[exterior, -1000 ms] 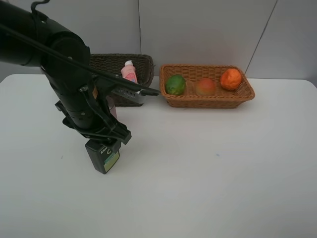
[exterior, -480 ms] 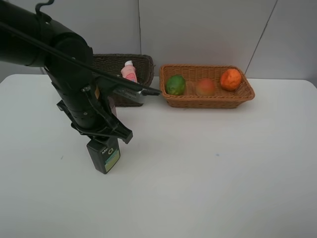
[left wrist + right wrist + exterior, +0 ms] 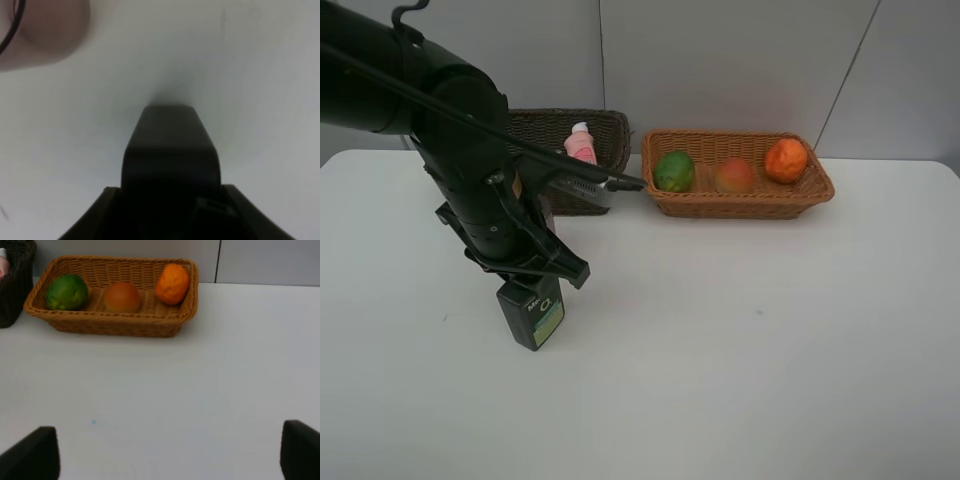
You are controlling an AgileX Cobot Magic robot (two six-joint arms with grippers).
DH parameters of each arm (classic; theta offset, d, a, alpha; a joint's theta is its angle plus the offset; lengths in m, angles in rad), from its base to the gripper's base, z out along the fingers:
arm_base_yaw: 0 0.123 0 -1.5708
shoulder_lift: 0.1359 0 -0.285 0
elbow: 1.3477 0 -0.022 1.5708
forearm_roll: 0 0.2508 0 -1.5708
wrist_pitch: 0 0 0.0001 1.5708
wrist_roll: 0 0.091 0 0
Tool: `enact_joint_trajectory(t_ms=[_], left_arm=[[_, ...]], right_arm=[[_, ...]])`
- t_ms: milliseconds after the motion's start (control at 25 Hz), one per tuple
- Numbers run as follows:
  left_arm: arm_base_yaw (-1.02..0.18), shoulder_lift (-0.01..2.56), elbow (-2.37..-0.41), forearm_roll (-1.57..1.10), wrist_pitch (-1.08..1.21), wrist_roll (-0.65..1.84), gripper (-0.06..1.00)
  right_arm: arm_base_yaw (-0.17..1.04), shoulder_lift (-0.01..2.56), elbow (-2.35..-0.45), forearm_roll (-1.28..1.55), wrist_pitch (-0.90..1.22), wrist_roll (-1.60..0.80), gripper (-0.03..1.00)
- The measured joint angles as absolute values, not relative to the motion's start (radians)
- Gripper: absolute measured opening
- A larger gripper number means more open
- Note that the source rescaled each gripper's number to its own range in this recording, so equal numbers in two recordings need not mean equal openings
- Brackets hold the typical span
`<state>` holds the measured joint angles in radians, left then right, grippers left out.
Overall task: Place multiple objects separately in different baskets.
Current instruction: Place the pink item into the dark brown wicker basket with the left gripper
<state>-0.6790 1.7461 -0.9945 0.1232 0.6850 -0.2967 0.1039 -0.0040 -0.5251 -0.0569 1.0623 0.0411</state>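
Observation:
A dark green pump bottle (image 3: 533, 313) stands on the white table at the left. My left gripper (image 3: 526, 278) reaches down over it; in the left wrist view the dark bottle (image 3: 170, 150) fills the gap between the fingers, so the gripper (image 3: 170, 205) is shut on it. A blurred pink cup (image 3: 45, 30) stands beyond. The pink white-capped bottle (image 3: 581, 147) sits in the dark brown basket (image 3: 610, 135). The light tan basket (image 3: 740, 203) holds the green fruit (image 3: 673, 171), the peach (image 3: 735, 175) and the orange (image 3: 786, 160). My right gripper (image 3: 170, 450) is open over bare table.
The two baskets stand side by side along the table's back edge, against a grey wall. The left arm's black bulk covers the table in front of the dark basket. White tabletop stretches across the middle and right.
The left gripper's jaws have closed in on the dark green bottle. The right arm has not moved.

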Motion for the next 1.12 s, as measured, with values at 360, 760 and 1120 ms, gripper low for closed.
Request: enact_joint_trajectory(t_ms=[360, 760, 1120], left_arm=[[-0.679, 1.767, -1.048, 0.089, 0.768, -0.298, 0.5], [-0.679, 1.705, -1.253, 0.076, 0.97, -0.324, 0.5], [-0.679, 1.696, -1.462, 0.122, 1.137, -0.327, 0.5]], right_arm=[[0.104, -0.004, -0.525, -0.057, 1.062, 0.041, 0.94], [0.104, -0.004, -0.525, -0.057, 1.062, 0.041, 0.94], [0.104, -0.004, -0.525, -0.057, 1.062, 0.041, 0.94]])
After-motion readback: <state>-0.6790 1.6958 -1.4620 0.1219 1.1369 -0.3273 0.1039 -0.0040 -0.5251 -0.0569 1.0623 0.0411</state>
